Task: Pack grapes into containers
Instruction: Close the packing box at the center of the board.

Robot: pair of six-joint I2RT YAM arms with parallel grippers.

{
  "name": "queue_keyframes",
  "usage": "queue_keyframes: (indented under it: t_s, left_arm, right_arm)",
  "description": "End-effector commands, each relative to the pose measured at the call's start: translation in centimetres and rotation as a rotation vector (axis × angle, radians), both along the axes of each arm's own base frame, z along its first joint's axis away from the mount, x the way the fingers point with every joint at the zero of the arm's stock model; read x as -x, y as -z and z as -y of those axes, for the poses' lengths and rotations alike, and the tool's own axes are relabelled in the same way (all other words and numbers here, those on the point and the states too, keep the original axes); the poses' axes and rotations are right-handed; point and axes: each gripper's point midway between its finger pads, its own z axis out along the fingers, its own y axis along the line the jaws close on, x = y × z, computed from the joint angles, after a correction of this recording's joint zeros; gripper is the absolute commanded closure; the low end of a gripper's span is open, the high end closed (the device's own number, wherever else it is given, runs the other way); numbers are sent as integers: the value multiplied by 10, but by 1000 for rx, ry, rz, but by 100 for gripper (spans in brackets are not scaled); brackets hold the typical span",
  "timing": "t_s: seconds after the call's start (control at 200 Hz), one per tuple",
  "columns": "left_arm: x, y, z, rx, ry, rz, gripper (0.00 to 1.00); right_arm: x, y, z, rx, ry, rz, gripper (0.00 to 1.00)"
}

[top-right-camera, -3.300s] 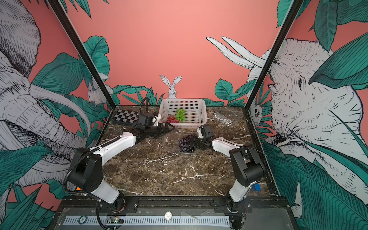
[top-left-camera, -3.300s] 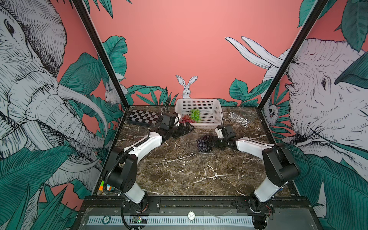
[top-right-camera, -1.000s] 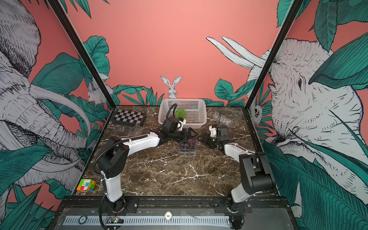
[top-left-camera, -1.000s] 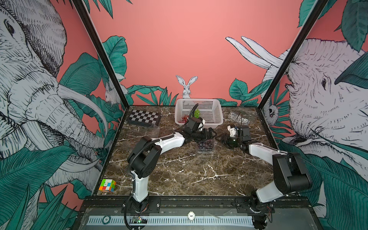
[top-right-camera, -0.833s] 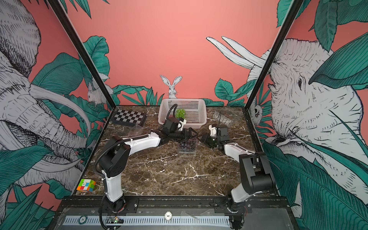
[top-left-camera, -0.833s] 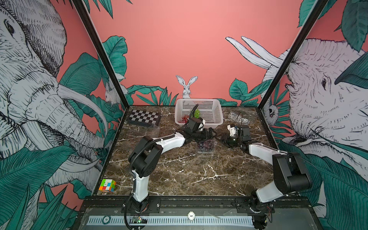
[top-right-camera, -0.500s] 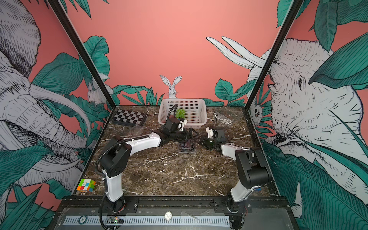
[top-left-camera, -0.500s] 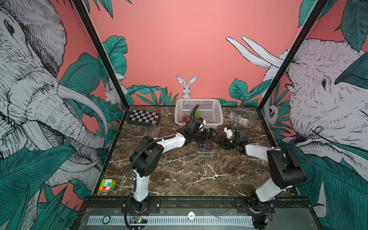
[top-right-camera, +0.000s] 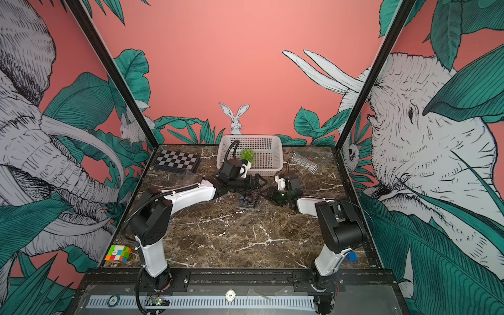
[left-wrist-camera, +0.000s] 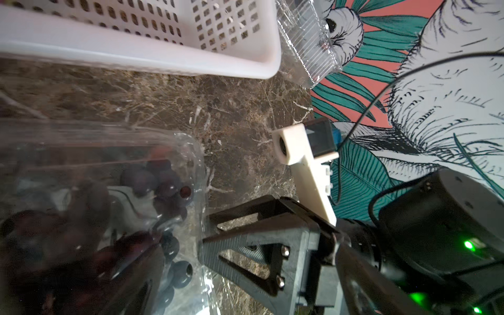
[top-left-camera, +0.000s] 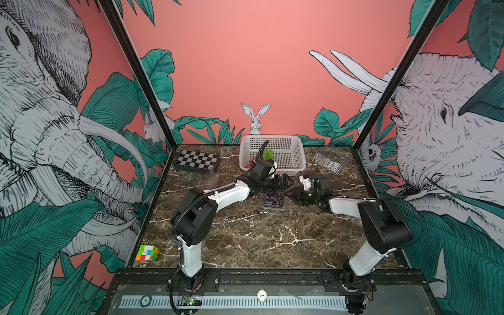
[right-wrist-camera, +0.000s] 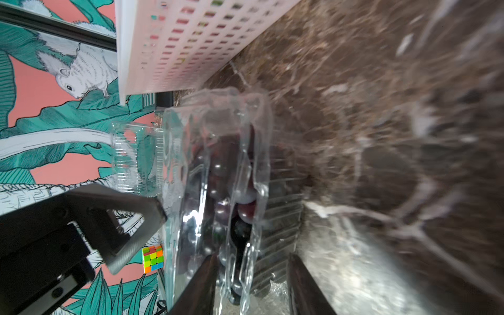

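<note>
A bunch of dark purple grapes lies in a clear container at the middle of the table, seen in both top views. My right gripper is open. Its fingers straddle this container's near end, one finger against the plastic. My left gripper hangs wide open just behind the container, with one finger over its lid. Green grapes and a little of the red grapes lie in the white basket. Empty containers stand at back right and back left.
A chessboard lies at back left, and a Rubik's cube sits at the front left corner. A small blue block is beside the right arm's base. Black frame posts stand at the back corners.
My right gripper has stayed at the container's end and its jaws have narrowed. The left gripper has stayed wide open behind the container and moved to the right.
</note>
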Motion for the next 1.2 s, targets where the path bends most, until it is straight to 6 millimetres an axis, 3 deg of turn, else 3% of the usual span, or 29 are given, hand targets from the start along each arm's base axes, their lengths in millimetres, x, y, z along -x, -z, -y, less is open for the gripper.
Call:
queue_keyframes:
  t_s: [0.0,0.14,0.29,0.36,0.38,0.5,0.52,0.835,1.19]
  left_arm:
    - [4,-5,-14,-29,-9,12,0]
    - [-4,0,-26,-38,-36,4,1]
    - [0,4,-24,-21,-23,-22,0]
    - [1,5,-25,-20,-25,-24,0]
    - [1,5,-25,-21,-24,-24,0]
    - [4,6,-27,-23,-25,-24,1]
    - [5,6,-27,-21,-26,-26,0]
    - [13,11,-22,-14,-15,-44,1]
    - [12,15,-20,-11,-13,-54,0]
  right_arm:
    - [6,0,-13,-22,-1,5,59]
    - [16,-3,-19,-33,-17,4,59]
    - [15,-4,1,54,-2,16,59]
    - [7,-5,14,48,29,13,59]
    - [4,-18,16,34,38,44,59]
    - [-13,-29,22,28,58,72,59]
    - [-16,-22,21,32,55,54,59]
    - [-56,-15,14,-36,102,59,60]
    - [-75,-8,16,-108,148,46,66]
